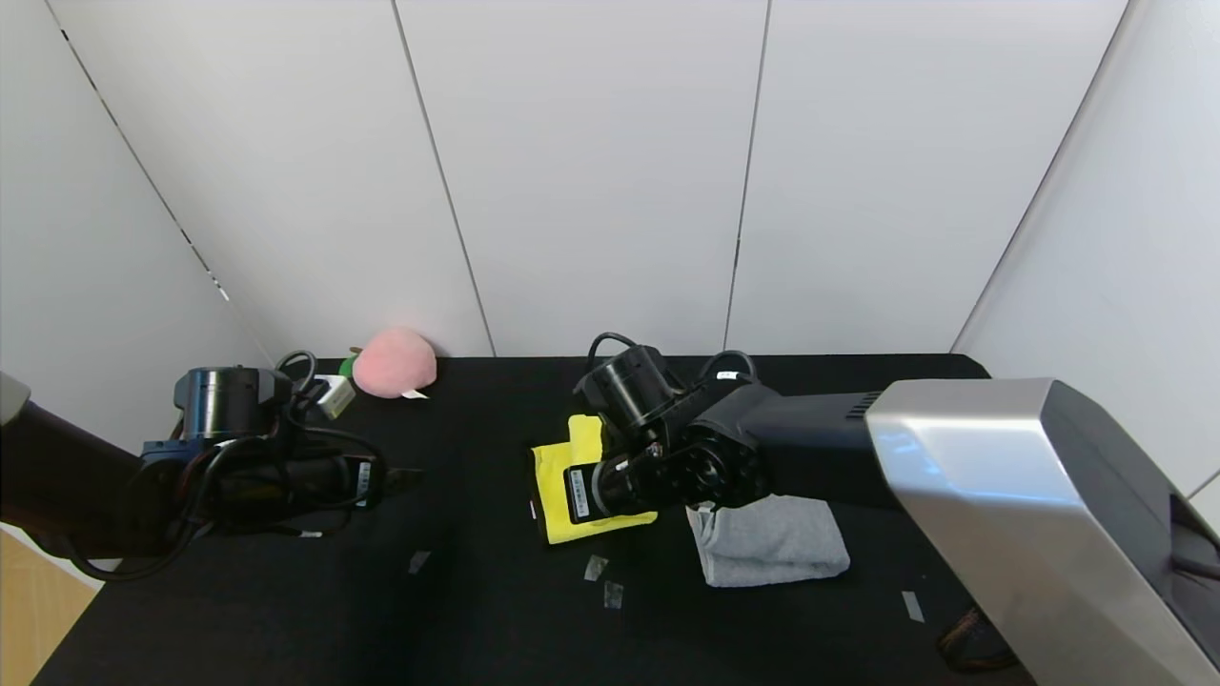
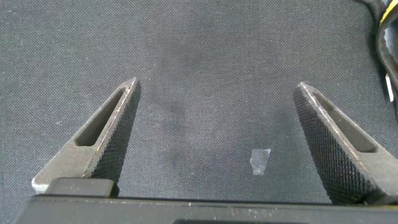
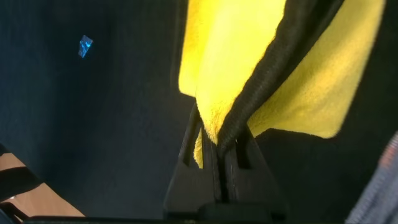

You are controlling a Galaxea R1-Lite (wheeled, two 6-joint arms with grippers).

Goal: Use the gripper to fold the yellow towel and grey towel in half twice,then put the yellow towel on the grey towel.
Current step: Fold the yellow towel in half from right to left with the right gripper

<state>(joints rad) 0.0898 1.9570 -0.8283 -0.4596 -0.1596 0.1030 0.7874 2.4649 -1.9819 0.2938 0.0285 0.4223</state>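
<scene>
The yellow towel (image 1: 556,474) lies partly folded on the black table (image 1: 477,619), a flap raised at its far side. My right gripper (image 3: 219,140) is shut on a dark-trimmed edge of the yellow towel (image 3: 236,56); in the head view the right wrist (image 1: 658,467) hides those fingers. The grey towel (image 1: 772,539) sits folded in a thick rectangle just right of the yellow one, partly under the right arm. My left gripper (image 2: 216,86) hovers open over bare table at the left (image 1: 396,476), nothing between its fingers.
A pink plush peach (image 1: 394,362) rests at the back left against the wall. Small tape scraps (image 1: 596,568) (image 2: 260,160) dot the table. White wall panels close in the back and sides; the table's left edge (image 1: 57,638) is near the left arm.
</scene>
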